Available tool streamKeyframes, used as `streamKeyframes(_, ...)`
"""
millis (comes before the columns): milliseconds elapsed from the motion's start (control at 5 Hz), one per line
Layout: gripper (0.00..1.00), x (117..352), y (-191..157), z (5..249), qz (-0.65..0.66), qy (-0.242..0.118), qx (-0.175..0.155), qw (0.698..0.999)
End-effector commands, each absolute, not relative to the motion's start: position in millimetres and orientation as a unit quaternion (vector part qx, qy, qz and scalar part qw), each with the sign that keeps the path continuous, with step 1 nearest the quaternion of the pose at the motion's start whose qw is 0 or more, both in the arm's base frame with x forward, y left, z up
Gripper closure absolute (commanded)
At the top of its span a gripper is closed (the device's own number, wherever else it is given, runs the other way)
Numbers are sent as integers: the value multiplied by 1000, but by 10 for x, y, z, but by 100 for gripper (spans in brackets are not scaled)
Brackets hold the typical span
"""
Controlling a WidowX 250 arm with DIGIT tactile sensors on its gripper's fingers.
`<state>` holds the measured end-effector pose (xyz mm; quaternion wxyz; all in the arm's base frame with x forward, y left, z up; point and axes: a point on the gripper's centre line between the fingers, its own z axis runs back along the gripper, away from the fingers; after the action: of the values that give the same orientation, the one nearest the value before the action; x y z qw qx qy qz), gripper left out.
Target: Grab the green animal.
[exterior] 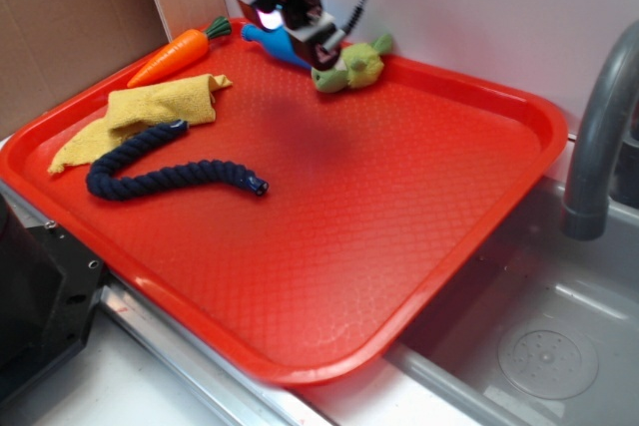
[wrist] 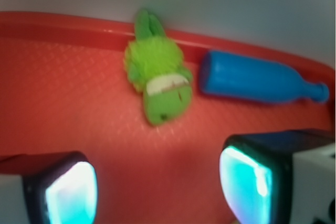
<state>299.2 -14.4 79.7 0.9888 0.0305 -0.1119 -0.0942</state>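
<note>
near side of green animal (wrist: 160, 85): bare tray (exterior: 419, 276)
right flank: blue bottle toy (wrist: 257, 81) just beside
behind: tray rim

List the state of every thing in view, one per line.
Gripper: open, empty, above the tray.
Green animal: lying on the tray by its far rim, not held.
Blue bottle toy: lying on its side beside the green animal.
Carrot: lying at the tray's edge.
Yellow cloth: crumpled.
Blue rope: curved, lying partly on the cloth.

Green animal (wrist: 158, 80) — lying free, tray's rim
</note>
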Motion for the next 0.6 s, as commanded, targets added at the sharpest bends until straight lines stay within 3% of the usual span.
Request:
streamKeyframes(0, 0, 3220, -267, 615, -139, -123, 42, 982)
streamKeyframes(200, 0, 3230, -123, 594, -121, -120, 36, 985)
streamKeyframes(400, 0, 3202, -196, 594, -110, -114, 43, 986)
